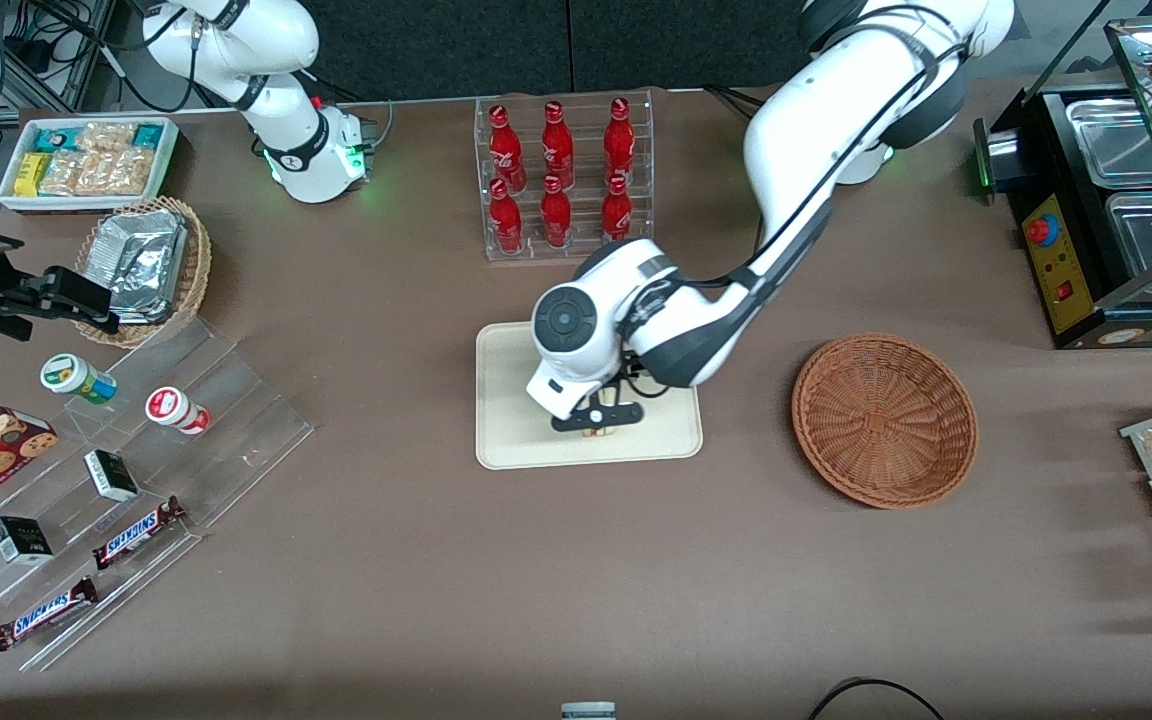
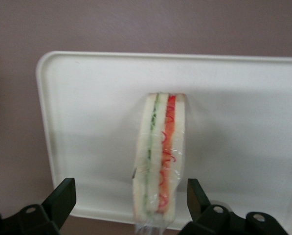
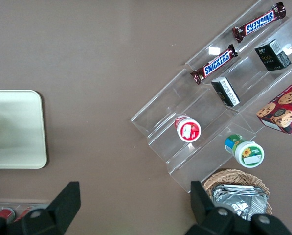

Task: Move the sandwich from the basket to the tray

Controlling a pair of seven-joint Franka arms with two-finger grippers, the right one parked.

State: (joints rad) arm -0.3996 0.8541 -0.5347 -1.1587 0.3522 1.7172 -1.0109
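The sandwich (image 2: 159,156), a plastic-wrapped white wedge with green and red-orange layers, stands on its edge on the cream tray (image 2: 87,122). My left gripper (image 2: 130,203) is open. Its two black fingers (image 2: 62,198) stand wide on either side of the sandwich with a gap on each side. In the front view the gripper (image 1: 598,418) hangs low over the tray (image 1: 511,400), near the edge closest to the camera, and a sliver of the sandwich (image 1: 596,432) shows under it. The reddish-brown basket (image 1: 884,420) sits empty beside the tray, toward the working arm's end.
A clear rack of red bottles (image 1: 563,175) stands farther from the camera than the tray. A tan basket of foil packets (image 1: 146,265), a white snack bin (image 1: 86,160) and a clear stepped display (image 1: 116,470) lie toward the parked arm's end. A black food warmer (image 1: 1106,200) is at the working arm's end.
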